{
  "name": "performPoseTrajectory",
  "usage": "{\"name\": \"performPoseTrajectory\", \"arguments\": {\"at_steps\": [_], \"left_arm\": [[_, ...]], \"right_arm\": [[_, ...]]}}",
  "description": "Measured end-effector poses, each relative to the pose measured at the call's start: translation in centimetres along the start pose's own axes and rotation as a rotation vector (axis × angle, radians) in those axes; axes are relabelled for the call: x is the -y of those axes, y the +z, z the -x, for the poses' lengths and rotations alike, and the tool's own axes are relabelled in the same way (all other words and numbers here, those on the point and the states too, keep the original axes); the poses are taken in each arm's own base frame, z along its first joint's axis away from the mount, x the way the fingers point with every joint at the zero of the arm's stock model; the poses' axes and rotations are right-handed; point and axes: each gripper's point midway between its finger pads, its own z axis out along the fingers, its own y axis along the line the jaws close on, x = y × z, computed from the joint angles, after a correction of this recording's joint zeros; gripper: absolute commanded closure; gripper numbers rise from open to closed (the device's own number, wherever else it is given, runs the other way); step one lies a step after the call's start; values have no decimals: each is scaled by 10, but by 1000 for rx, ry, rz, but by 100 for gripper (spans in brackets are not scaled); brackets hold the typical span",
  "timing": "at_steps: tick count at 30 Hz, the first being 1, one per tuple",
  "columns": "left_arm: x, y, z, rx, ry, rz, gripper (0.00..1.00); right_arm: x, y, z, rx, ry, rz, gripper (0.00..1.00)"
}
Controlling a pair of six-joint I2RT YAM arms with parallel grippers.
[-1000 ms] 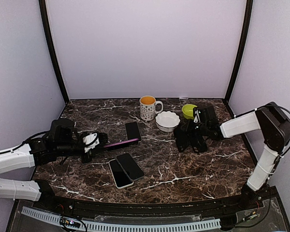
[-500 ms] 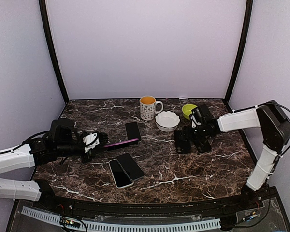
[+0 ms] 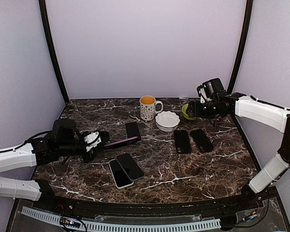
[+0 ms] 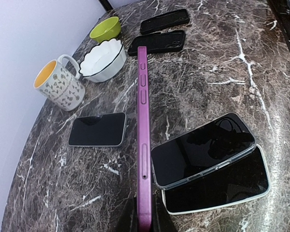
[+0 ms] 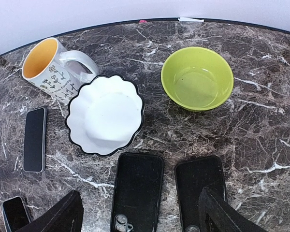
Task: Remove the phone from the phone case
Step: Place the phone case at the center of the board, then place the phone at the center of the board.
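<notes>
I saw a desk [image 3: 208, 169] of dark brown marble, veined in white, filling the view from 9 to 3 o'clock. At 12 o'clock stood a plain, pale lilac back wall [image 3: 145, 48]. A left wall [image 3: 14, 72] at 9 o'clock and a right wall [image 3: 275, 58] at 3 o'clock matched it. A left black post [image 3: 53, 53] and a right black post [image 3: 239, 48] ran up the corners, leaning outward. The light was soft and even. A white ribbed strip [image 3: 135, 225] lined the near edge at 6 o'clock.
</notes>
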Motion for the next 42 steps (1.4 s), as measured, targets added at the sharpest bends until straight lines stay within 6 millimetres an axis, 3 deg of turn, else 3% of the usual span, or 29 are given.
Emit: {"name": "performPoseTrajectory", "arguments": {"at_steps": [7, 18, 21, 28, 34, 42], "left_arm": [[-26, 18, -27, -160, -109, 127, 100], [-112, 44, -47, -512, -304, 481, 100], [-126, 53, -60, -631, -339, 561, 100], [-126, 67, -99, -877, -352, 628, 100], [-131, 73, -91, -900, -365, 652, 99], [-118, 95, -91, -945, -328, 668, 91]], "right_arm": [[-3, 0, -1, 1, -6, 23, 18], [-11, 8, -15, -15, -3, 86, 18], [-10, 8, -18, -18, -4, 88, 18], [-9, -1, -19, 5, -5, 99, 18], [-7, -8, -19, 19, -14, 97, 18], [-7, -15, -17, 34, -26, 99, 18]]}}
